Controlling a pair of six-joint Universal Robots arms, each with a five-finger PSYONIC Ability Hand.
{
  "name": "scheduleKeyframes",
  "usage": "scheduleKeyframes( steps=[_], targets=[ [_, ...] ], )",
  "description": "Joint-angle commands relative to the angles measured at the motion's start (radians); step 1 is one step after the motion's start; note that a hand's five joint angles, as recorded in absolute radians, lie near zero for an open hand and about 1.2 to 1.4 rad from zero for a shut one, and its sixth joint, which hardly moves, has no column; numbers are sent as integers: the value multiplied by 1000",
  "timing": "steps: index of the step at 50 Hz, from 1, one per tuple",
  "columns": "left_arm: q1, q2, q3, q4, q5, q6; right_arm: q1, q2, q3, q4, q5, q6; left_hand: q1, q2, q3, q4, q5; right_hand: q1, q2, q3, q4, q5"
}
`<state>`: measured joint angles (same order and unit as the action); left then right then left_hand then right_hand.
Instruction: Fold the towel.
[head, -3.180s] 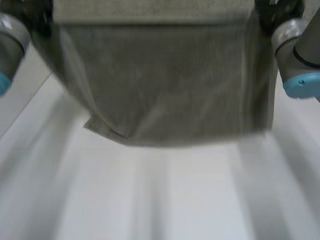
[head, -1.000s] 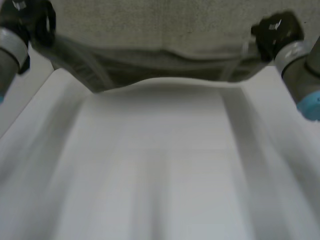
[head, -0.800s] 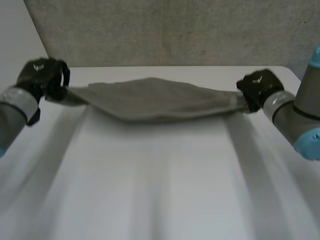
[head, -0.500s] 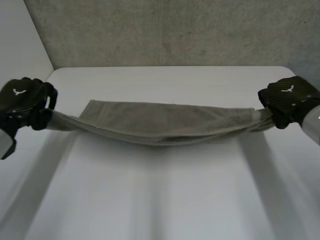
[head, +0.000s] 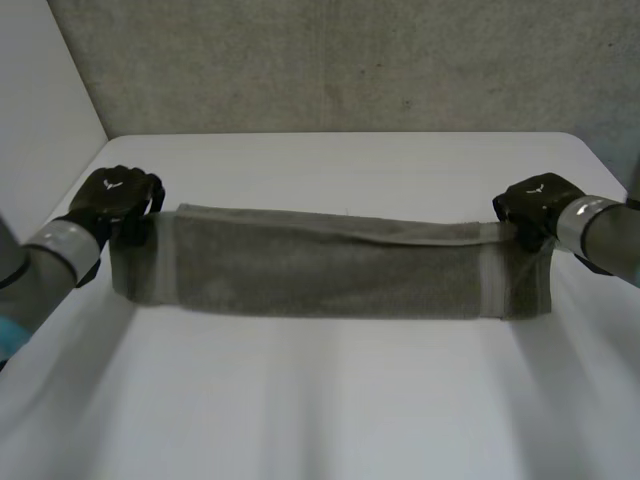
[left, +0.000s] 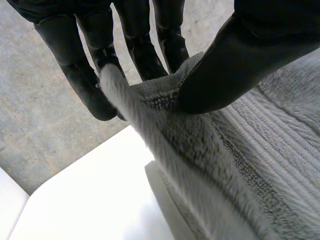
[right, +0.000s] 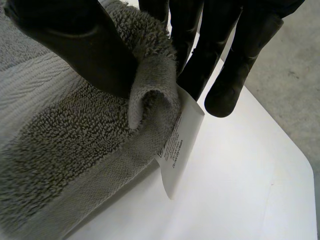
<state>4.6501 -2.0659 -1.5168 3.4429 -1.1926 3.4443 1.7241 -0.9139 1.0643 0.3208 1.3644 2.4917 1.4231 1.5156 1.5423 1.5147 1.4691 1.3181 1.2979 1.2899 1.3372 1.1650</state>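
A grey towel (head: 330, 265) hangs stretched over the white table (head: 330, 400) as a long folded band, doubled over along its length. My left hand (head: 115, 200) pinches the towel's left end between thumb and fingers; in the left wrist view the thumb (left: 235, 65) presses the towel (left: 240, 165) corner against the fingers (left: 140, 47). My right hand (head: 535, 205) pinches the right end. In the right wrist view its thumb (right: 80, 45) and fingers (right: 210, 55) clamp a curled towel (right: 65, 145) corner, with a white care label (right: 180, 145) hanging beneath.
A grey wall (head: 330, 60) rises behind the table's far edge. Bare tabletop stretches in front of the towel toward me. The table's rounded far corner (right: 300, 155) lies just beyond my right hand.
Both hands swung the towel down from high in front of the camera toward the table. The sagging strip now hangs as a doubled band, hands lowered at its ends.
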Motion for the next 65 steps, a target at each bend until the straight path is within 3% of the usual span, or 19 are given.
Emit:
scheduleKeyframes(
  steps=[1, 7, 9, 11, 12, 13, 14, 15, 22, 25, 32, 40, 48, 57, 60, 62, 63, 64, 65],
  targets=[
    [-60, -191, 267, -64, -56, 6, 17, 165, -196, -2, 58, 36, -27, -119, -146, -118, -247, 78, 98, 106, 59, 57],
    [-99, -350, 510, -152, -120, 7, 22, 299, -366, -2, 104, 53, -27, -119, -146, -118, -247, 78, 98, 106, 59, 57],
    [-105, -385, 561, -176, -134, 7, 23, 323, -402, -2, 114, 55, -27, -119, -146, -118, -247, -100, -80, -72, -119, -121],
    [-117, -439, 637, -229, -148, 9, 40, 360, -451, -2, 139, 55, -61, -154, -181, -153, -282, -1144, -1123, -1115, -1163, -1165],
    [-117, -439, 638, -229, -148, 9, 40, 360, -451, -2, 139, 55, -62, -154, -181, -153, -282, -1144, -1123, -1115, -1163, -1165],
    [-125, -457, 665, -260, -150, 9, 46, 369, -466, -5, 156, 55, -745, -837, -864, -836, -965, -1144, -1123, -1115, -1163, -1165],
    [-125, -457, 665, -260, -150, 9, 46, 369, -466, -5, 156, 55, -752, -844, -871, -843, -972, -1144, -1123, -1115, -1163, -1165],
    [-132, -465, 679, -283, -154, 12, 49, 369, -475, -9, 168, 56, -1211, -1303, -1330, -1302, -1431, -1144, -1123, -1115, -1163, -1165],
    [-142, -450, 682, -307, -199, 23, 61, 334, -457, -19, 174, 102, -1218, -1311, -1338, -1310, -1439, -1144, -1123, -1115, -1163, -1165],
    [-136, -408, 675, -312, -255, 15, 57, 233, -402, -28, 162, 171, -1218, -1311, -1338, -1310, -1439, -1144, -1123, -1115, -1163, -1165],
    [-105, -234, 512, -308, -301, 15, 46, -50, -62, -87, 82, 214, -1233, -1326, -1352, -1325, -1454, -1144, -1123, -1115, -1163, -1165],
    [-90, -45, 262, -275, -265, 15, 42, -207, 326, -239, 67, 164, -1239, -1331, -1358, -1331, -1459, -1144, -1123, -1115, -1163, -1165],
    [-91, 67, 41, -162, -185, 15, -12, -200, 493, -353, 67, 95, -1230, -1323, -1349, -1322, -1451, -1040, -1019, -1011, -1059, -1061],
    [-94, 112, -59, -70, -179, 16, -32, -79, 485, -382, 62, 84, -1230, -1323, -1349, -1322, -1451, -822, -802, -794, -841, -844],
    [-94, 112, -69, -67, -179, 18, -47, -46, 471, -394, 62, 70, -1230, -1323, -1349, -1322, -1451, -669, -649, -641, -689, -691],
    [-94, 113, -72, -67, -179, 18, -58, -33, 457, -397, 62, 61, -1230, -1323, -1349, -1322, -1451, -381, -360, -352, -400, -402],
    [-94, 113, -72, -67, -179, 18, -58, -33, 457, -397, 62, 61, -1230, -1323, -1349, -1322, -1451, -379, -359, -351, -398, -400],
    [-94, 113, -72, -67, -179, 18, -67, -29, 454, -397, 64, 61, -1230, -1323, -1349, -1322, -1451, -155, -135, -127, -174, -176],
    [-94, 113, -72, -67, -179, 18, -67, -29, 454, -397, 64, 61, -1230, -1323, -1349, -1322, -1451, -153, -132, -125, -172, -174]
  ],
)
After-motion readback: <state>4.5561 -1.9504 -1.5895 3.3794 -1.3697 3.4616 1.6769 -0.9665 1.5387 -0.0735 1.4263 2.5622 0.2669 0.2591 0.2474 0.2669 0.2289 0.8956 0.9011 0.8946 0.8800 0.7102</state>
